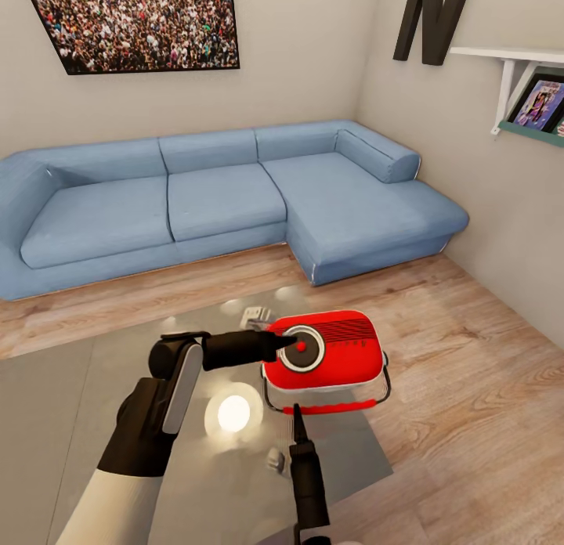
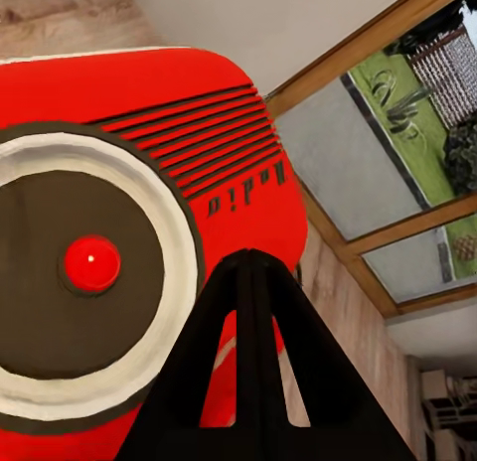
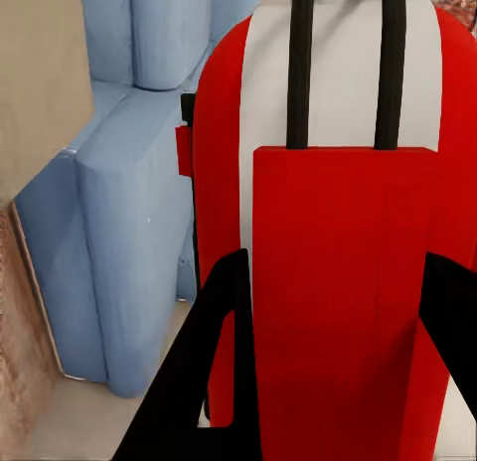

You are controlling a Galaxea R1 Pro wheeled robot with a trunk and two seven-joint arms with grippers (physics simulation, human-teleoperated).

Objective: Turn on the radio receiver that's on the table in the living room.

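Left gripper (image 1: 291,343), seemingly closed, is close to the radio receiver (image 1: 333,357) dial; right gripper (image 3: 338,362) holds the radio by its handle; switch-on likely unfinished.

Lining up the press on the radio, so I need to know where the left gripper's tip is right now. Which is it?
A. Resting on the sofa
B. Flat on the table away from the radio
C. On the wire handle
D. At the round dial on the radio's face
D: in the head view the left gripper is close to the white-ringed dial on the red radio, and the left wrist view looks straight at that dial.
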